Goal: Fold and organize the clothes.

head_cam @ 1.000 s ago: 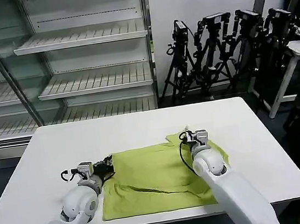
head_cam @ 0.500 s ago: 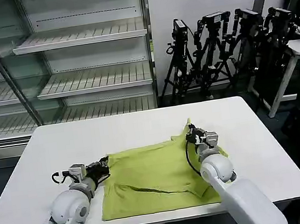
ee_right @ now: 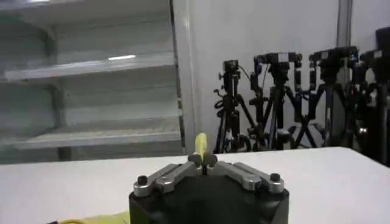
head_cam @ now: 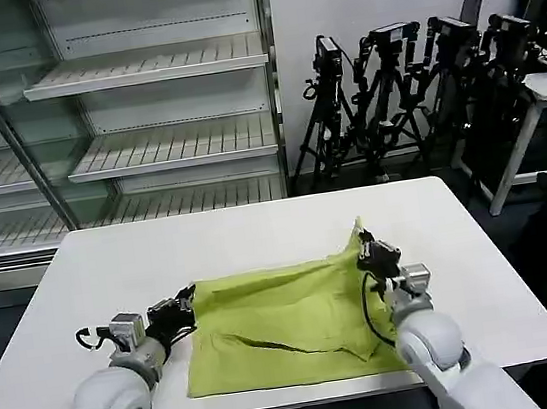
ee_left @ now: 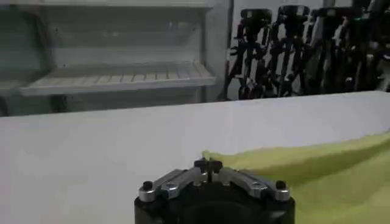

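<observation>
A lime shirt [head_cam: 284, 319] lies spread on the near half of a white table [head_cam: 237, 234] as a two-armed robot works through the folding step of a tidy-up job. The left gripper [head_cam: 184, 302] sits at the shirt's far left corner, its fingers pinched together on a small tab of green cloth, as the left wrist view shows [ee_left: 209, 163]. The right gripper [head_cam: 364, 243] is clamped on the far right corner, which it holds raised off the table in a small peak; in the right wrist view [ee_right: 203, 159] a sliver of yellow-green fabric stands up between the closed fingertips. The near hem lies flat by the table's front edge, with a crease running across the middle of the cloth. Empty white shelves [head_cam: 150, 69] and a cluster of camera tripods [head_cam: 409, 86] stand behind. Judging by the two corner grips, the fold is only beginning: the far edge is taken up but nothing is yet laid over. The next move likely calls for both arms to lift together and carry the far edge toward the near hem, keeping the cloth taut between them so the thin fabric does not sag or bunch, then to let go only once the edges line up.
</observation>
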Controlling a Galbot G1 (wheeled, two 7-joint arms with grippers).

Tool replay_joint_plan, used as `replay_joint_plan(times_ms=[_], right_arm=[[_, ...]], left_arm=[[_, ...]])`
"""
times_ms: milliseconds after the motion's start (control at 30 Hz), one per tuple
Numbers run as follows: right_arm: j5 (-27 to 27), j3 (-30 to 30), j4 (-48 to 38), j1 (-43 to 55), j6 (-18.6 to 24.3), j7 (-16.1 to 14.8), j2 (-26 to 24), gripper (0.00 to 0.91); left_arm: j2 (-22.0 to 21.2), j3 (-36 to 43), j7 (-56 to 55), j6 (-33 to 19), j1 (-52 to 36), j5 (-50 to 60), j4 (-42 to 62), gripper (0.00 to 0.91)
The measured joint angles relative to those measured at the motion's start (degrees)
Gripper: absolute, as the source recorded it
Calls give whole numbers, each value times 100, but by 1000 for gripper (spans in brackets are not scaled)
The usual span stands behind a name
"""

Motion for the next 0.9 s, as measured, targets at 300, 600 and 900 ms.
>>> replay_joint_plan(times_ms=[300, 600, 900], right_arm=[[-410, 497, 756, -1092, 96, -175, -38, 0], [-627, 877, 1038, -1982, 29, -137, 55, 0], [-704, 1005, 1113, -2383, -212, -103, 136, 907]], left_arm=[[-45, -74, 95, 11, 635, 304, -554, 20], [-112, -202, 140, -19, 1119, 690, -663, 20], [-203, -210, 205, -10, 1422, 949, -699, 907]])
